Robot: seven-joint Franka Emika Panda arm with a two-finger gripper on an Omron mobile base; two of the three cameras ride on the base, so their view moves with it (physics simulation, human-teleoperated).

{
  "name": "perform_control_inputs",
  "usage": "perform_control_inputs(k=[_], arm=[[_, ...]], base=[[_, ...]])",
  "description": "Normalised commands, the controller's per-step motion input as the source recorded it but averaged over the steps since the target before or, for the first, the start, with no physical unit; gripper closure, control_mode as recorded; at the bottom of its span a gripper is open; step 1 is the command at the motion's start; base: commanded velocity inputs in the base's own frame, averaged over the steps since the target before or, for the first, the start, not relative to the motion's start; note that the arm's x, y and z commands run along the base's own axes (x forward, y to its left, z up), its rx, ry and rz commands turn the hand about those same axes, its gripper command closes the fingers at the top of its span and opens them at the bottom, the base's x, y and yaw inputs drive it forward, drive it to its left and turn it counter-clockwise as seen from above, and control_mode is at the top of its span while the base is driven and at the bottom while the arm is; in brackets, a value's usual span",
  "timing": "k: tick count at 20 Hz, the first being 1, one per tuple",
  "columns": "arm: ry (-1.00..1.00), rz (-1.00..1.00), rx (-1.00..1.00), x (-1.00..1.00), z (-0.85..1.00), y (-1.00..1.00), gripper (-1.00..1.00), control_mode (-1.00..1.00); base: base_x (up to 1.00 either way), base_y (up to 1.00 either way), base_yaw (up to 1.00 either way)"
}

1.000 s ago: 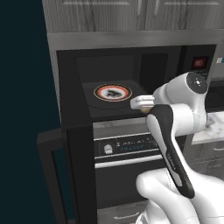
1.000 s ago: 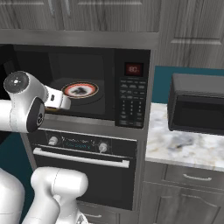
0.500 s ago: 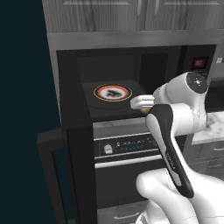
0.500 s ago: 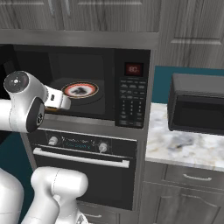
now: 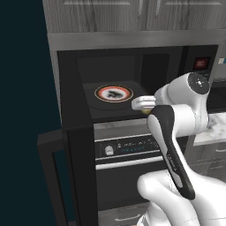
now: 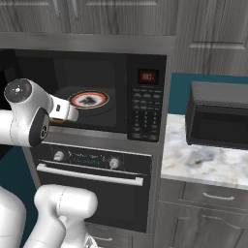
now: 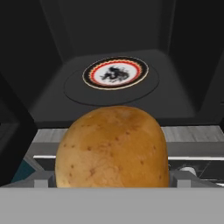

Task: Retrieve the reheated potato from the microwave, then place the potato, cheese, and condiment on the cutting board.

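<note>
The potato (image 7: 112, 148), golden-brown and speckled, sits right in front of the hand camera between the two fingertips (image 7: 183, 178). My gripper (image 7: 112, 181) is shut on it at the mouth of the open microwave (image 6: 145, 97). From the left base view the gripper (image 5: 143, 105) hangs at the microwave's (image 5: 201, 64) front sill, with a sliver of potato (image 5: 146, 112) under the hand. Behind it, a round red-rimmed plate (image 7: 115, 72) lies bare on the microwave floor. The cheese, the condiment and the cutting board are out of view.
A black oven (image 6: 92, 164) with knobs and a silver bar handle sits under the microwave. To the right, a marble counter (image 6: 203, 162) carries a dark box-shaped appliance (image 6: 218, 116). The open door panel (image 5: 50, 176) stands at the left. Wood cabinets hang above.
</note>
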Motion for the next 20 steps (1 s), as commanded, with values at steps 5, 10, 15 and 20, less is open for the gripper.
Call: perform_control_inputs(k=[5,10,15,20], arm=[[0.00,0.00,0.00,0.00,0.00,0.00,1.00,1.00],[0.00,0.00,0.00,0.00,0.00,0.00,1.00,1.00],[0.00,0.00,0.00,0.00,0.00,0.00,1.00,1.00],[0.00,0.00,0.00,0.00,0.00,0.00,1.00,1.00]], base=[[0.00,0.00,0.00],[0.00,0.00,0.00],[-0.59,-0.07,-0.02],[-0.50,-0.18,-0.13]])
